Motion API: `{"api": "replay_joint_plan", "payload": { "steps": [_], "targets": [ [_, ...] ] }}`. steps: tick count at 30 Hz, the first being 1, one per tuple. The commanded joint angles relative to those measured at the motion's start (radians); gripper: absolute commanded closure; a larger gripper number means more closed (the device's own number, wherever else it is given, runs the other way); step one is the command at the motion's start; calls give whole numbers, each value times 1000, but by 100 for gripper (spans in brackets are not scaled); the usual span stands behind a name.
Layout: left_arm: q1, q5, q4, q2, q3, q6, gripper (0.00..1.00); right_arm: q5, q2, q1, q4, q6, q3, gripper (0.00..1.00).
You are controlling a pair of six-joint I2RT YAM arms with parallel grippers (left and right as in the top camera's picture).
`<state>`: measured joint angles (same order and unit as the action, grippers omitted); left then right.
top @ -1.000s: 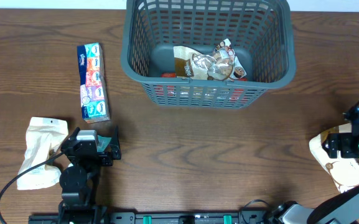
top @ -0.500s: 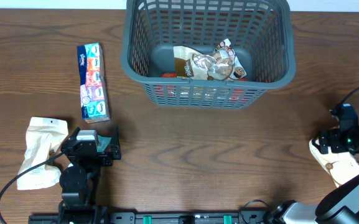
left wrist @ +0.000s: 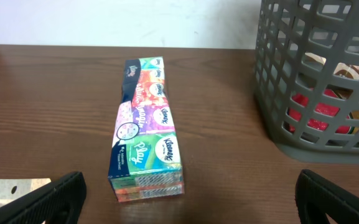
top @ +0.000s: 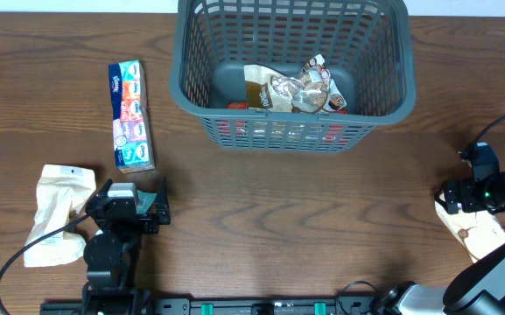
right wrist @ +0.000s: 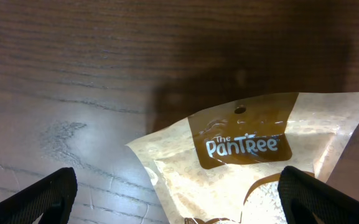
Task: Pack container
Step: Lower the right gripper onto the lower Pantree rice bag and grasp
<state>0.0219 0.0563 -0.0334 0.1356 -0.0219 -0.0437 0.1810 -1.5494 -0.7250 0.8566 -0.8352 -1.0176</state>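
The container is a dark grey lattice basket at the back centre, with several snack packets inside; its corner shows in the left wrist view. A colourful tissue pack lies left of it, also in the left wrist view. My left gripper is open and empty near the front left, pointing at the tissue pack. My right gripper is open at the right edge, over a cream Pantree snack bag, which fills the right wrist view between the fingers.
A pale beige bag lies at the front left beside the left arm. A black cable runs from the left arm to the front edge. Brown wooden table all round.
My right gripper has moved left and a little toward the back, over the far end of the Pantree bag. The left arm has not moved.
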Motion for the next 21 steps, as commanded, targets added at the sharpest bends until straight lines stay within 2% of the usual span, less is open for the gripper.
{"api": "replay_joint_plan", "payload": {
  "steps": [1, 9, 21],
  "targets": [
    [3, 10, -33, 2, 17, 12, 1, -13, -3, -10, -2, 7, 6, 5],
    [3, 10, -33, 2, 17, 12, 1, 2, -7, -102, -32, 2, 23, 5],
    [3, 10, -33, 2, 17, 11, 1, 10, -7, -216, -131, -130, 108, 7]
  ]
}}
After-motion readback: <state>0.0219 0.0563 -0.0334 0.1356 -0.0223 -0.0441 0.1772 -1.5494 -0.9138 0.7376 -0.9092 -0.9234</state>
